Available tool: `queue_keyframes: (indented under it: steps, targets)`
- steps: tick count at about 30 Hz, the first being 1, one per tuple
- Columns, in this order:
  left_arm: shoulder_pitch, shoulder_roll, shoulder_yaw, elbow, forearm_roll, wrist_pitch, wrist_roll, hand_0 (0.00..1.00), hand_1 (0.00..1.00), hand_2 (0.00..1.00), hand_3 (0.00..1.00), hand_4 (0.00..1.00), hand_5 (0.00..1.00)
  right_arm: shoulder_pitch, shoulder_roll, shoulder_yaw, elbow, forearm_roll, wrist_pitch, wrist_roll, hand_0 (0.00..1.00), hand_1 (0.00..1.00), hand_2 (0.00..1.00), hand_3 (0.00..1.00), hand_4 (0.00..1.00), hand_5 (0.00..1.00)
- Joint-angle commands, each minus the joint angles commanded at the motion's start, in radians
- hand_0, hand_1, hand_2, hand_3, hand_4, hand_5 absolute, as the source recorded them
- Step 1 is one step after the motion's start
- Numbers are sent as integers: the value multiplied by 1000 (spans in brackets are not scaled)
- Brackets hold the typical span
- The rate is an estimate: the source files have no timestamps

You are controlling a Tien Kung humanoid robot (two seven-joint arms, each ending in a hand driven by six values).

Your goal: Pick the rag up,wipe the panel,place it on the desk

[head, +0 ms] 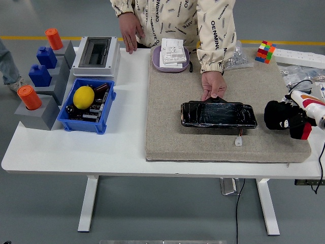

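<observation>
Black rag (282, 121) clenched in right hand (289, 122), just right of panel (218, 114), person's hand (213, 84) steadying panel's far edge, on grey mat (167, 127)

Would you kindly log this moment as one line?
right hand: holds rag, right of panel | person's hand: on panel's far edge | left hand: not seen

A single head view looks from high on the robot's side, forward and down over the desk (122, 152). The near edge runs across the lower half with the floor below; a person (177, 25) stands at the far side, cut off by the top. It is far enough back to take in nearly the whole desktop.
</observation>
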Motion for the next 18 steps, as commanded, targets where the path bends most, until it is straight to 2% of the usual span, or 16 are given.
queue_keyframes:
  steps: [5,11,18]
  targets:
    - [0,0,5,0,-2,0,0,721,716,767,621,684,565,-1,23,11,4,-9,-3,0,286,400,459,450,919,2]
    - [6,2,4,0,0,2,4,721,716,767,621,684,566,-9,68,80,14,-74,-22,-4,286,400,459,450,919,2]
    - [2,-1,7,0,-3,1,2,721,716,767,622,683,564,-4,82,122,9,-103,-35,-5,288,400,459,451,919,2]
